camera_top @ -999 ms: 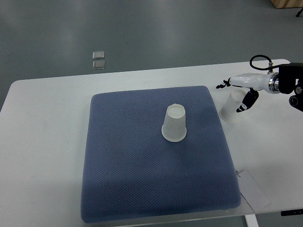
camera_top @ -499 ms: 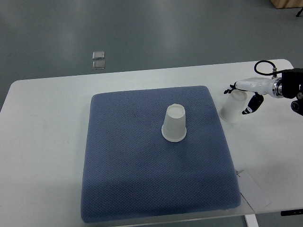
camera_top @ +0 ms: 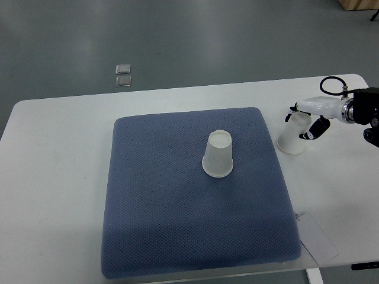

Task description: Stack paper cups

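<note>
The white rectangular table (camera_top: 59,177) with rounded corners fills most of the top view, with grey floor beyond its far edge.

A dark blue, textured square fabric mat (camera_top: 177,236) lies on the table and covers its central area. The mat's corners are rounded and its near edge reaches close to the table's near edge.

The first white paper cup (camera_top: 218,155) stands upside down, base uppermost, slightly above the mat's centre. Its walls flare from a small round base to a wider rim resting on the fabric. The surface is plain white, without print.

The second white paper cup (camera_top: 294,136) is off the mat, on the bare table at 3 o'clock from the first cup and just beside the mat's right edge. It stands straight, wide rim lowest and narrow base uppermost, under the hand.

The right hand (camera_top: 309,120), white with black finger segments, enters from the picture's right edge on a dark wrist with a looped black cable. Its fingers are closed around the upper part of the second cup.

A white paper tag (camera_top: 317,236) lies at 5 o'clock, beside the mat's near right corner.

Two small clear square objects (camera_top: 123,74) lie on the floor at 11 o'clock.
</note>
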`<state>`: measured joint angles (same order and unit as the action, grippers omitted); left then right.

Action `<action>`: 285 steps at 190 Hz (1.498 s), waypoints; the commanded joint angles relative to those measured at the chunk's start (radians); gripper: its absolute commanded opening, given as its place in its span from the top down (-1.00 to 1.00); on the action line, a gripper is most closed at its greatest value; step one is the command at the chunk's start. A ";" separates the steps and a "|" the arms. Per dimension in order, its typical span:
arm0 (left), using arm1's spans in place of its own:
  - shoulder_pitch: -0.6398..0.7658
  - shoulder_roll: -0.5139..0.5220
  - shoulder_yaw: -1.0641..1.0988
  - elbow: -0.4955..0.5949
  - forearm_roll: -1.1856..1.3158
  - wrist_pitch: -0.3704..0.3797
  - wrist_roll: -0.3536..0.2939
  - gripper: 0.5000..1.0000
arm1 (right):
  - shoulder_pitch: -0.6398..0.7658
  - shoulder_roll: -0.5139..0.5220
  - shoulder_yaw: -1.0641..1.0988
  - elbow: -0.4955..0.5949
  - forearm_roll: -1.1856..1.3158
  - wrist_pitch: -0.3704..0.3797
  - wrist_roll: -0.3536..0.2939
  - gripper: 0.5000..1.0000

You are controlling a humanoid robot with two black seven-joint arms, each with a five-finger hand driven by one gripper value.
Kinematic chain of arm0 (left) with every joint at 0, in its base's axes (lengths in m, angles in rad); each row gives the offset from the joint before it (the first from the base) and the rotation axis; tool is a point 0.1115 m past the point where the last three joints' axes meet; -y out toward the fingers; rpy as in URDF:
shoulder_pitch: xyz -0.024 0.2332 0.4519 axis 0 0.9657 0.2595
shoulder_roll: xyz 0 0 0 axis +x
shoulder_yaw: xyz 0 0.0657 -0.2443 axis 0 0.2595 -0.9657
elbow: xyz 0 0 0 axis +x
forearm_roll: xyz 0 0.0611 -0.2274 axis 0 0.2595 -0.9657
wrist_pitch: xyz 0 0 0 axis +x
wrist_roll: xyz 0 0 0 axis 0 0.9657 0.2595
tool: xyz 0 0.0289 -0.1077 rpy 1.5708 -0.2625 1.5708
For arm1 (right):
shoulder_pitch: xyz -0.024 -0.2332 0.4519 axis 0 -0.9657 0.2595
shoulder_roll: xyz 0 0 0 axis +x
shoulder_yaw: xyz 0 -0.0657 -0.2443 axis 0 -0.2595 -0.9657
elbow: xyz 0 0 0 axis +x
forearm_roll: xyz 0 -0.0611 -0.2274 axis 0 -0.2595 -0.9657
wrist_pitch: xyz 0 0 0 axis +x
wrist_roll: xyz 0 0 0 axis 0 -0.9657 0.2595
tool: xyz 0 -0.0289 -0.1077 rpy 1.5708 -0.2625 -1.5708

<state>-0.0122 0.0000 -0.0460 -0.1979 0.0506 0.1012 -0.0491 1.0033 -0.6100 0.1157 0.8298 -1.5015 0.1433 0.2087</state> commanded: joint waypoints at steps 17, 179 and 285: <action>0.000 0.000 0.000 0.000 0.000 0.000 0.000 -1.00 | 0.049 -0.033 0.018 0.002 0.012 -0.004 0.018 1.00; 0.000 0.000 0.000 0.000 0.000 0.000 0.000 -1.00 | 0.359 -0.125 0.053 0.454 0.056 0.159 0.077 0.86; 0.000 0.000 0.000 0.000 0.000 0.000 0.000 -1.00 | 0.337 -0.080 0.053 0.503 0.056 0.231 0.078 0.79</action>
<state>-0.0123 0.0000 -0.0460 -0.1979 0.0506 0.1012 -0.0491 1.3491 -0.6998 0.1687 1.3266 -1.4454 0.3733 0.2868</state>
